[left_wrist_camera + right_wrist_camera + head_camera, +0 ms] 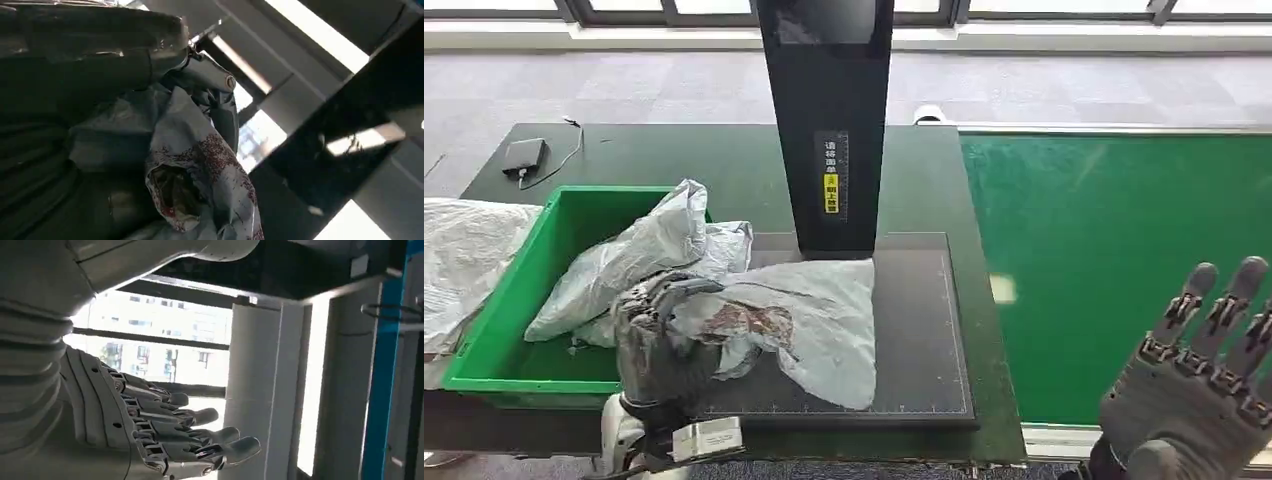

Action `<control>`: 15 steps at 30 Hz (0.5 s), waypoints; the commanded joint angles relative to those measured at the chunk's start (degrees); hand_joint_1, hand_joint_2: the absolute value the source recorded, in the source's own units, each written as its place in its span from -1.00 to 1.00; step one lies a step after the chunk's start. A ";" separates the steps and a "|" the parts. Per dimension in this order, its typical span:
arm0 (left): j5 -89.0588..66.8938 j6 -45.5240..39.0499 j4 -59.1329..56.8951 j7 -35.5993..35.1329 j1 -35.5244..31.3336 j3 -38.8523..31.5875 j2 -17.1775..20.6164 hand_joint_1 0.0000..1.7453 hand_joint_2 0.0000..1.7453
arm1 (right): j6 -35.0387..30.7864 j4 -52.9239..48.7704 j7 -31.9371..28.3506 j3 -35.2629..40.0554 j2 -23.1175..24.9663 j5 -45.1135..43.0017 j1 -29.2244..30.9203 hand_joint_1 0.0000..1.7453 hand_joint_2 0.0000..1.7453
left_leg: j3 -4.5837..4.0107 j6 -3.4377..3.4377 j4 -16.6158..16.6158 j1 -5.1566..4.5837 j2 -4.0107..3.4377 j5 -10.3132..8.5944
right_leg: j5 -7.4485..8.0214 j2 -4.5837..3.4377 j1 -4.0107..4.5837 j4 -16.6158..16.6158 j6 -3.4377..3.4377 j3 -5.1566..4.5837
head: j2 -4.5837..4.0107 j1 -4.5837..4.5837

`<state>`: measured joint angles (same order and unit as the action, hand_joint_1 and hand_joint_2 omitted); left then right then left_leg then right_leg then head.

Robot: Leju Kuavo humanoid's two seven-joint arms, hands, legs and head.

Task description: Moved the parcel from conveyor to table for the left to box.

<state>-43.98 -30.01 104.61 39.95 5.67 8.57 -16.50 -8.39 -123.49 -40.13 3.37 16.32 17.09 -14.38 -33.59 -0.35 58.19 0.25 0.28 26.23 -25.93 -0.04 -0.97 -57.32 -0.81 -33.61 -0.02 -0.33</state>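
A grey plastic-wrapped parcel (809,320) lies on the dark mat (924,330) at the front of the table, its near-left end bunched up. My left hand (664,340) grips that bunched end, fingers curled over the wrap. The left wrist view shows the crumpled grey wrap (200,165) with reddish print pressed into the palm under the fingers (200,75). At the lower right, beside the green conveyor (1124,260), my right hand (1204,390) is raised with fingers spread, holding nothing. In the right wrist view the right hand (165,435) is flat and open.
A green box (504,330) at the table's left holds another grey parcel (644,250). More grey wrap (464,260) lies left of the box. A black upright post (829,120) stands behind the mat. A small dark device (524,155) with a cable sits at the table's far left.
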 commanded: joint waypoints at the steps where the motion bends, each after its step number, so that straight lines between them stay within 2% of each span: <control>1: -0.70 -2.30 13.08 -0.06 -2.73 -2.93 4.11 1.00 1.00 | 1.15 -1.02 0.13 -10.34 3.24 -2.07 0.55 -1.00 1.00 | 0.00 -0.03 -0.01 0.04 -0.01 -0.01 | 0.00 0.03 0.05 0.01 0.08 -0.01 | 0.02 0.02; 10: -0.70 -2.30 13.08 -0.06 -2.73 -2.93 4.11 1.00 1.00 | 1.15 -1.02 0.13 -10.34 3.24 -2.07 0.55 -1.00 1.00 | 0.11 -0.02 -0.09 0.05 0.00 -0.01 | 0.00 0.05 0.06 0.10 0.08 0.13 | 0.02 0.00; 12: -0.16 -5.44 12.08 -0.68 -4.38 -1.75 5.80 1.00 1.00 | -0.74 -0.33 0.13 -9.87 3.55 -0.85 0.70 -1.00 1.00 | 0.09 -0.02 -0.05 0.01 -0.01 0.00 | -0.01 0.02 0.02 0.03 0.05 0.08 | 0.00 0.00; 15: 3.29 -5.62 11.91 -3.49 -7.94 -2.64 7.99 1.00 1.00 | -4.51 1.00 0.13 -9.86 3.68 -1.10 0.72 -1.00 1.00 | 0.07 -0.03 -0.05 0.05 0.08 -0.04 | 0.00 0.11 0.06 0.05 0.08 0.08 | 0.02 0.00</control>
<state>-44.72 -33.20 117.77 40.02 4.64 7.61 -14.21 -7.91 -125.09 -40.15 -3.02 18.12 15.56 -14.60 -33.56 -0.35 58.19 0.25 0.27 26.23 -25.92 -0.05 -0.97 -57.32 -0.81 -33.60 0.00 -0.33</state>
